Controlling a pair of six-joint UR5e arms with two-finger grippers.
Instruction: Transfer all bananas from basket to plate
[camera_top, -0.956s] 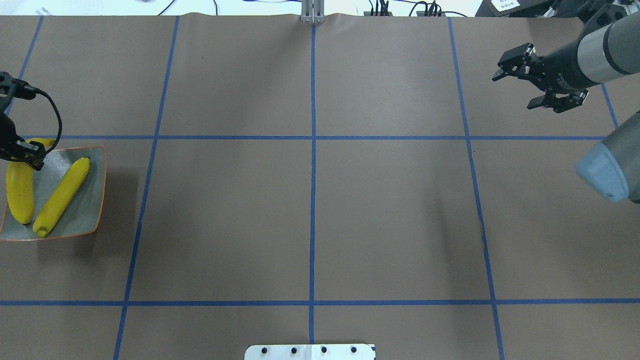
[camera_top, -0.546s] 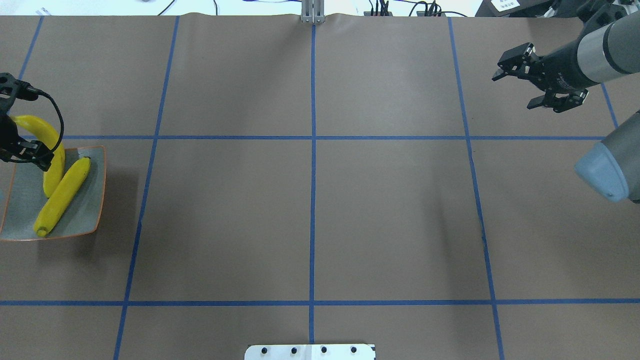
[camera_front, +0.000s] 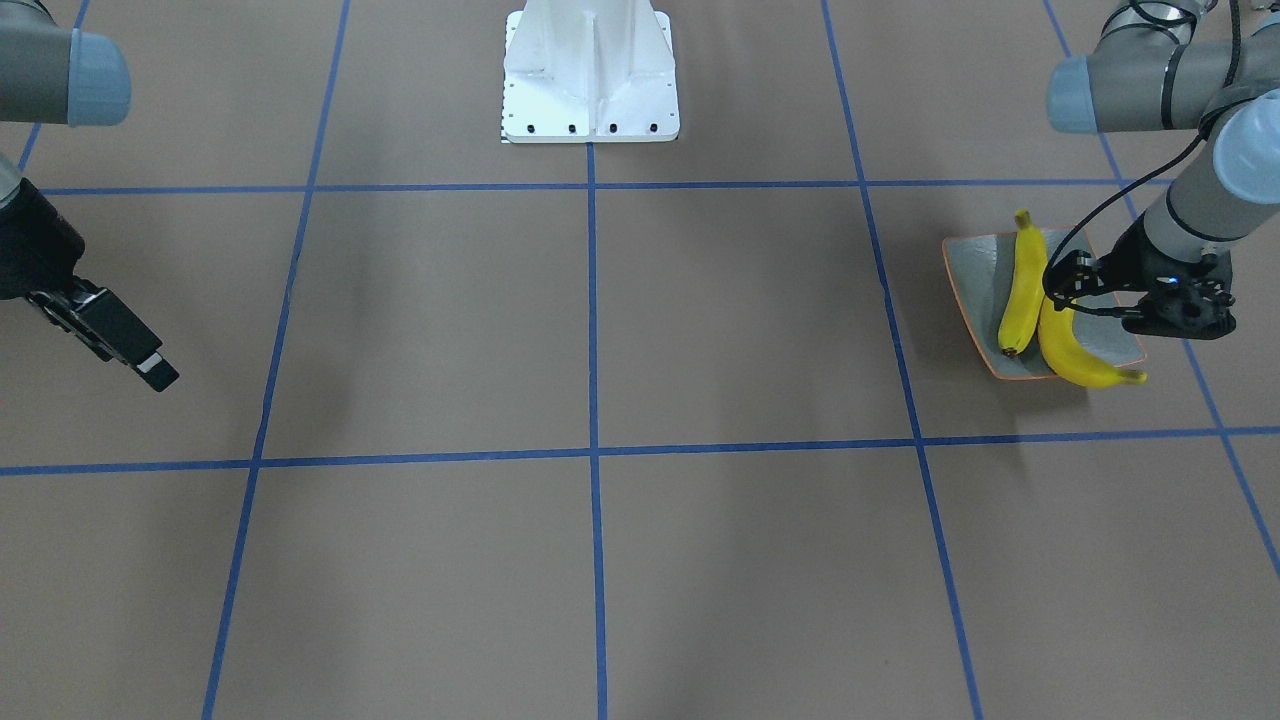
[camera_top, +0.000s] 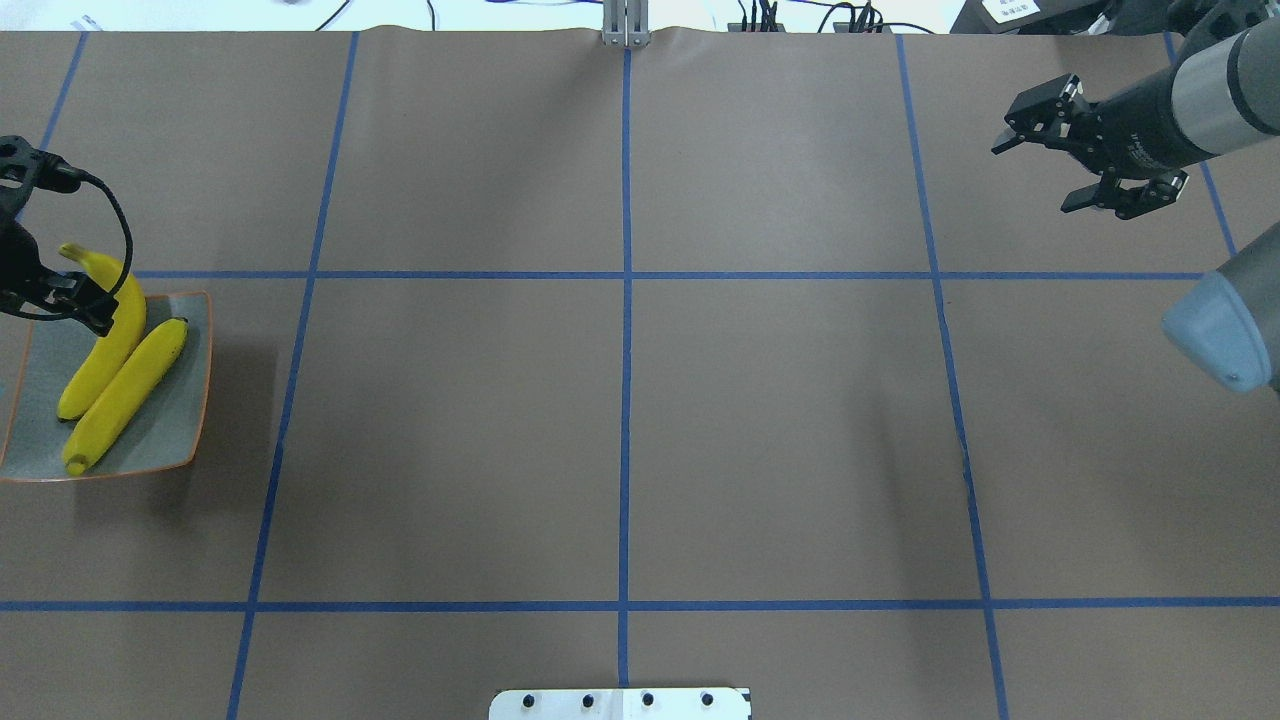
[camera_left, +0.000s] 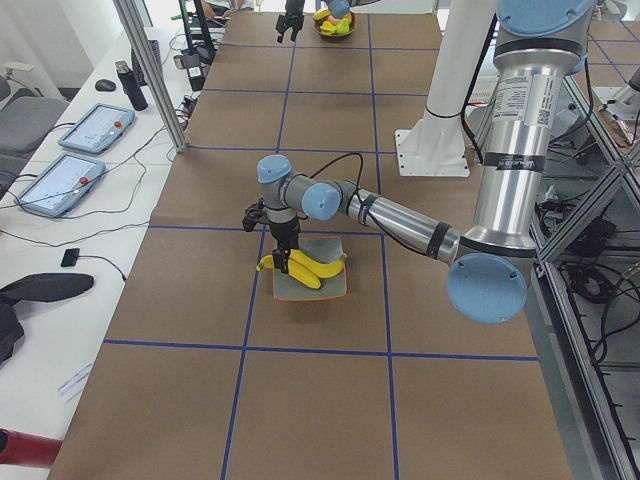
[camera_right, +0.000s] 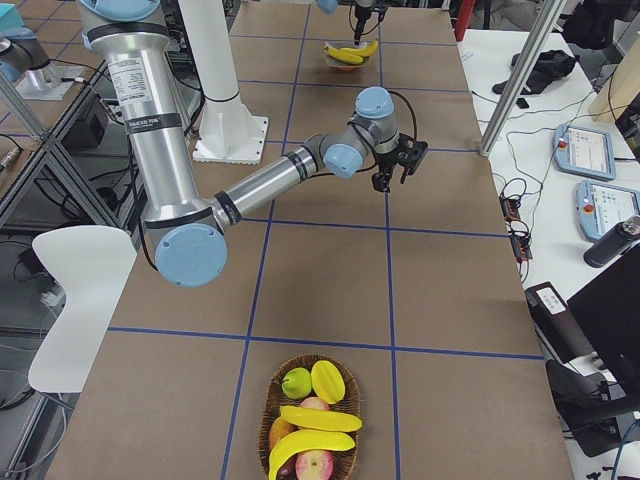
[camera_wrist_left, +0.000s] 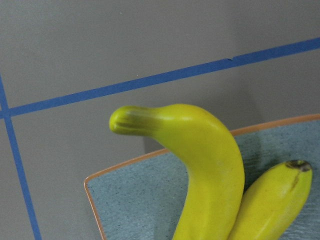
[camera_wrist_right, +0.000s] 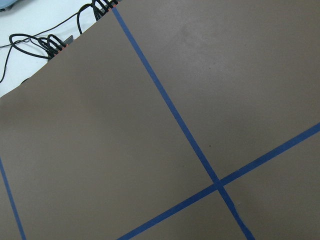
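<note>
Bananas, bright yellow and curved with dark tips, were split between the two ends of the brown table. Two lay touching side by side on the square, glossy grey-green plate (camera_top: 175, 430) with its thin orange rim, at the robot's left end. The more curved banana (camera_top: 120, 320) poked its stem past the far rim. The left gripper (camera_top: 85, 305) hung right over that stem end, its jaws wide open and clear of the fruit. Two more bananas (camera_right: 320, 418) lay in the oval woven basket (camera_right: 268, 405) among other fruit, at the table's right end. Their long axes ran from the robot's side towards the operators' side. The right gripper (camera_top: 1035, 178), fingers spread wide and empty, hovered over bare table. It was the nearer of the two, the basket lying further out to its right.
</note>
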